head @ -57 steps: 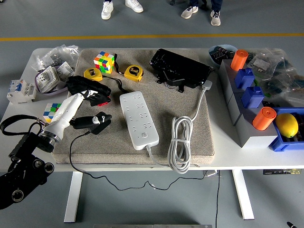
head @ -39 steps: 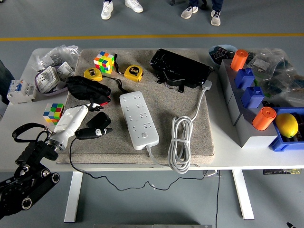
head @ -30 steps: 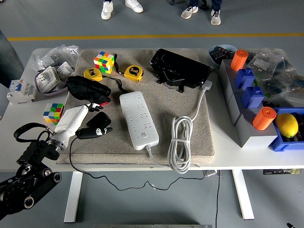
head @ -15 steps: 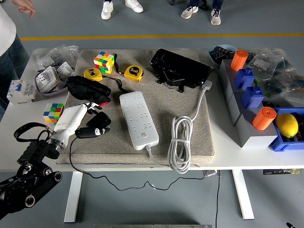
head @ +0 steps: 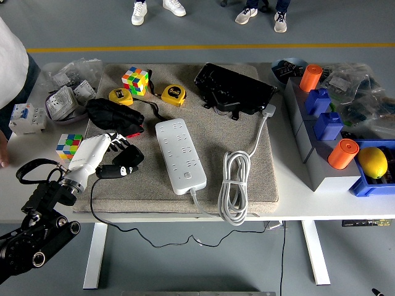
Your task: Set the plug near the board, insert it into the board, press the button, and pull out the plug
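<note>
The left hand (head: pixel 114 143) reaches in from the lower left over the grey mat (head: pixel 259 179) and sits at the black plug (head: pixel 126 161), which lies on the mat well left of the white board (head: pixel 180 155), its thin black cord (head: pixel 94 197) trailing off the front edge of the surface (head: pixel 345 206). The fingers (head: pixel 117 139) look curled down against the top of the plug, though at this size it is hard to say whether they truly pinch it or only rest on it. The plug is not lifted, so this is judged the first step: securing the plug before bringing it near the board. Next the hand needs a firm hold, then a carry rightward to the board with the prongs turned toward a socket. The right hand is out of sight.
</note>
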Available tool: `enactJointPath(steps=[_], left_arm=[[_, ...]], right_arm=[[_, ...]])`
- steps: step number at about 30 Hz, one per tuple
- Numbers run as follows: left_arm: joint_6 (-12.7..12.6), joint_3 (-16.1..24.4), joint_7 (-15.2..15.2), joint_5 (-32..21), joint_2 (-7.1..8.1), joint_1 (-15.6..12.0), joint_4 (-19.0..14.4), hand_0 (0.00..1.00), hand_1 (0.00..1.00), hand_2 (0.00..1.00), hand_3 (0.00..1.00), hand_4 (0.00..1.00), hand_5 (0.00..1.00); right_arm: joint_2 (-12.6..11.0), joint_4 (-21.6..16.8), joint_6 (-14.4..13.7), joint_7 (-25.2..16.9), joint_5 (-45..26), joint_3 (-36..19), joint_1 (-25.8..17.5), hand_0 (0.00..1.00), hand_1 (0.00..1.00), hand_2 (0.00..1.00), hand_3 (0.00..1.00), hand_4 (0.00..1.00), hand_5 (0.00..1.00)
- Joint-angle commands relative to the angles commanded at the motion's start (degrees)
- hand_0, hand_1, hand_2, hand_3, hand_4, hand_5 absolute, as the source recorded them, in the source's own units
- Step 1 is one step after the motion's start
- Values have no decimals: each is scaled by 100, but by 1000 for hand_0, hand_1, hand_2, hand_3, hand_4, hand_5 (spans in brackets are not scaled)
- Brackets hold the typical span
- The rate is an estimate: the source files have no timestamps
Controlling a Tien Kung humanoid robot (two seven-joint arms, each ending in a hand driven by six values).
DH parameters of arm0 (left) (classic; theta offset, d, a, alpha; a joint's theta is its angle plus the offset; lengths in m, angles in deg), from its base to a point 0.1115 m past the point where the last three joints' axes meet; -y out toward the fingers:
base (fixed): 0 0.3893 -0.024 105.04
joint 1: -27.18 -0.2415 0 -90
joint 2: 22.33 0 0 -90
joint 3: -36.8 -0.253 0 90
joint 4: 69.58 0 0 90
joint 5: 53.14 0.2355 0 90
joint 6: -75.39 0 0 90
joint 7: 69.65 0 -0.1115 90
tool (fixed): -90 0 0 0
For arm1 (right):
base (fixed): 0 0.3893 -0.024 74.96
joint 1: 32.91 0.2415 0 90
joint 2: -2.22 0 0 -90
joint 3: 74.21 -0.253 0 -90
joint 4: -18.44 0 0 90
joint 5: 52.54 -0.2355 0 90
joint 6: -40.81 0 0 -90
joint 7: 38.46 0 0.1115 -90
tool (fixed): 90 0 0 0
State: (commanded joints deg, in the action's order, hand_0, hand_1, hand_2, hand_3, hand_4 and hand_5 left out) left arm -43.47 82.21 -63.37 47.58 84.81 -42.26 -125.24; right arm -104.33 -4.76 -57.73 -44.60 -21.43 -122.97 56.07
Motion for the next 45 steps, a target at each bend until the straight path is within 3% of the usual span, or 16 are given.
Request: enactJointPath(steps=[9, 10, 15, 16, 23, 36, 45], left_arm=[[24, -56, -11, -173, -22, 5, 35, 380, 457, 489, 524, 912, 227], [22, -54, -1, -177, -22, 6, 34, 338, 430, 421, 529, 807, 121], [0, -66, -87, -133, -19, 23, 29, 338, 430, 421, 529, 807, 121], [37, -61, -121, -140, -21, 30, 34, 316, 403, 377, 535, 792, 58], [238, -66, -136, -171, -16, 29, 24, 318, 407, 378, 533, 785, 33], [145, -61, 528, -556, 87, 74, -276, 279, 383, 364, 524, 781, 45], [307, -590, 729, -876, 298, 500, -593, 279, 375, 359, 526, 760, 25]], right_arm=[[-1, -4, -3, -1, 7, -1, 2, 604, 637, 657, 555, 998, 478], [-2, -5, -4, -1, 8, -3, 0, 605, 637, 658, 555, 998, 478], [-5, -5, -4, -1, 11, 2, -5, 605, 637, 658, 555, 998, 478], [-5, -6, -3, -1, 11, 5, 1, 605, 637, 658, 555, 998, 479], [-1, -9, -4, -4, 10, -18, 8, 604, 638, 658, 555, 998, 476], [-5, -8, -1, -16, -1, -4, -1, 604, 638, 658, 555, 998, 474], [-21, -9, 4, -20, -11, -24, 16, 605, 637, 658, 555, 998, 473]])
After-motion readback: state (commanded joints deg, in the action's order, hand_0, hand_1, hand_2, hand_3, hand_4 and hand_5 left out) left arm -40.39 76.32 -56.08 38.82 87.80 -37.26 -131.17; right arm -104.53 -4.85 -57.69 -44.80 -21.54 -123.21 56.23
